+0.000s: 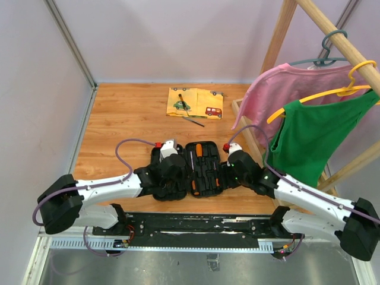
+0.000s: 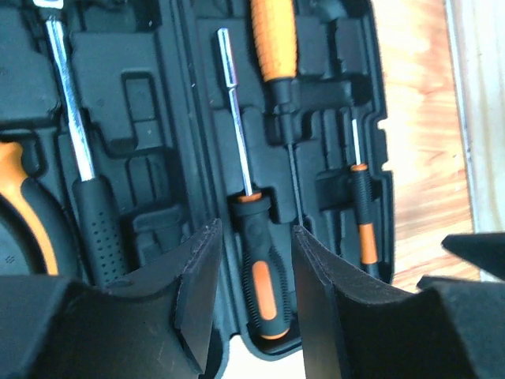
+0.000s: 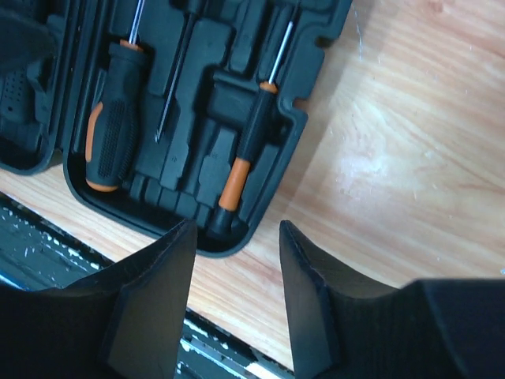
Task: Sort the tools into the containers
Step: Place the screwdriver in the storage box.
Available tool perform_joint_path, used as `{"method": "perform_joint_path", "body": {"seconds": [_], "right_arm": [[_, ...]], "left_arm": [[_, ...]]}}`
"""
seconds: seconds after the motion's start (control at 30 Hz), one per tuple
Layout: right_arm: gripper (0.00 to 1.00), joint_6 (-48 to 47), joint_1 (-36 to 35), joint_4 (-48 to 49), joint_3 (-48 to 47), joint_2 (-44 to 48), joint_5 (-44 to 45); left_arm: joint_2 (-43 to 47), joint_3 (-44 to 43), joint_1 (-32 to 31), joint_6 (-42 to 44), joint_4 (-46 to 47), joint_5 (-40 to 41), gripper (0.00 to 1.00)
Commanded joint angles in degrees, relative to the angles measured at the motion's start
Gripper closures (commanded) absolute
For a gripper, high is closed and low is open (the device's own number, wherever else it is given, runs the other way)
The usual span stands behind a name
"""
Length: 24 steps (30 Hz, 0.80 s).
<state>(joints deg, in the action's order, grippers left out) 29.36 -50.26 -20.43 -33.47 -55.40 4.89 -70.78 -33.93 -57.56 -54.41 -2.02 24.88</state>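
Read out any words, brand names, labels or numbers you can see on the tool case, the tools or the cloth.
No text can be read in any view.
tool case: only bare moulded slots, with no brand or number showing.
screwdriver: ribbed orange-and-black handle, no print visible.
yellow cloth: printed car pictures; any lettering is too small to tell.
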Motion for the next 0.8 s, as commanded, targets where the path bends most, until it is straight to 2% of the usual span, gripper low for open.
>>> {"method": "perform_joint_path", "body": {"seconds": [0.0, 0.4, 0.77], "right_arm": [[0.54, -4.10, 1.96, 1.19, -4.71, -5.52, -0.22], [0.66, -5.55, 5.60, 4.48, -9.94, -17.89, -6.44], [0.67, -3.98, 6.40, 2.32, -12.90, -23.59, -2.87]], "left_arm": [[0.80, 2.22, 0.18, 0.73, -1.19, -1.24, 0.55], [-2.96, 6.86, 0.20, -1.75, 2.21, -5.71, 0.59], [-3.88, 6.03, 0.25, -1.05, 2.75, -5.62, 0.60]]}}
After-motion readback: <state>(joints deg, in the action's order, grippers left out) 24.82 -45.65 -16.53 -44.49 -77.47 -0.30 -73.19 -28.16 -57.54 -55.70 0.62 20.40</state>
